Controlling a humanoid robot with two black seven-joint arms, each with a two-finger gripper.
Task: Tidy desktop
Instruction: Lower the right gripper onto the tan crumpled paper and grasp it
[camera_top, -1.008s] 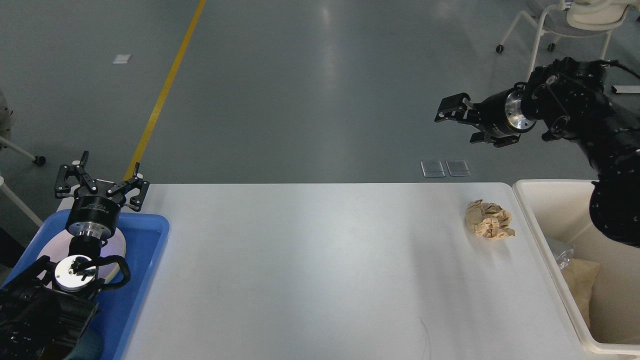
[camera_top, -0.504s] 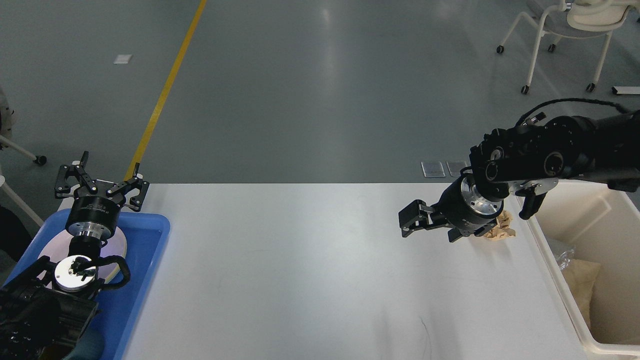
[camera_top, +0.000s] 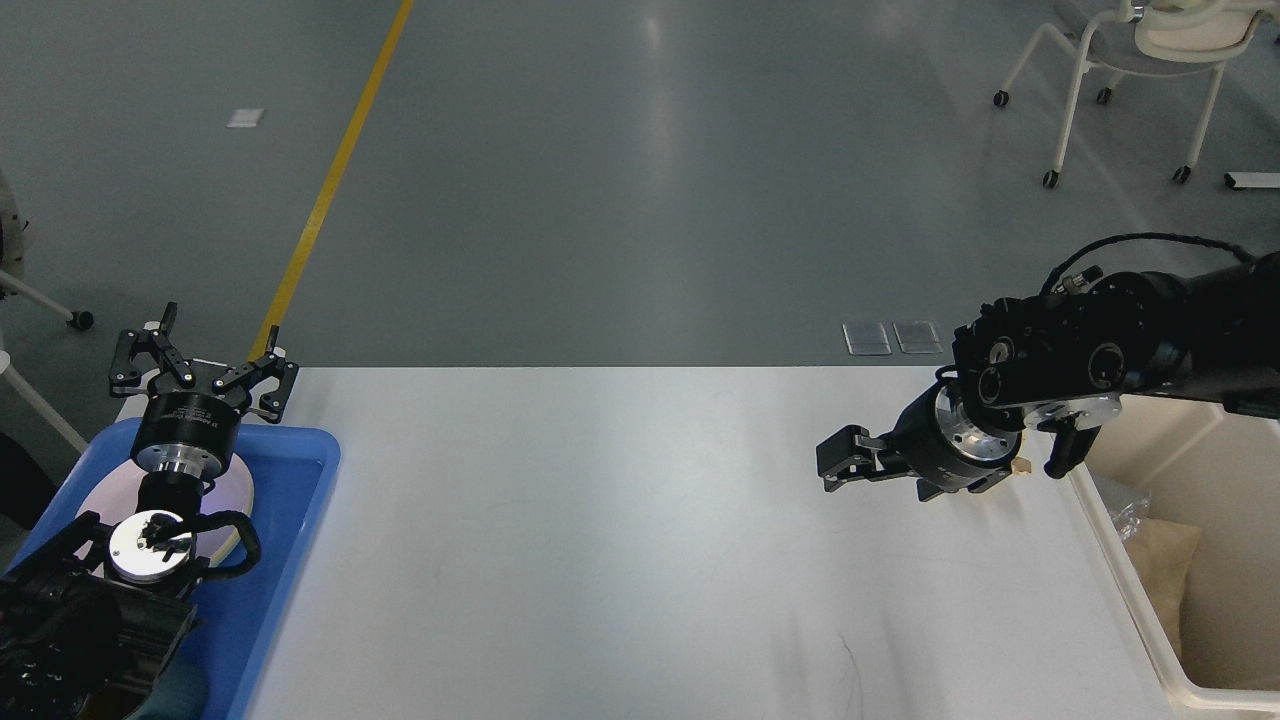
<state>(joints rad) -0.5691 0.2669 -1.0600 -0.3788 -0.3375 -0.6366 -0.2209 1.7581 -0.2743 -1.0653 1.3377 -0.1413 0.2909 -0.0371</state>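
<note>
The desktop (camera_top: 640, 540) is a wide white tabletop. My right gripper (camera_top: 890, 478) hangs low over its right part, pointing nearly straight down, open and empty. A crumpled tan paper ball (camera_top: 1018, 464) lies behind my right wrist, and only a sliver of it shows at the wrist's right edge. My left gripper (camera_top: 200, 358) is open and empty, pointing level, away from me, over the far end of the blue tray (camera_top: 290, 520) at the left.
A pale round plate (camera_top: 235, 490) lies in the blue tray under my left arm. A cream-white bin (camera_top: 1130, 590) stands at the table's right edge with a clear bag and tan paper inside. A wheeled chair (camera_top: 1130, 50) stands on the floor at the far right.
My right arm has swung down from above the floor beyond the table to low over the desktop, and now covers almost all of the paper ball. The left arm has not moved.
</note>
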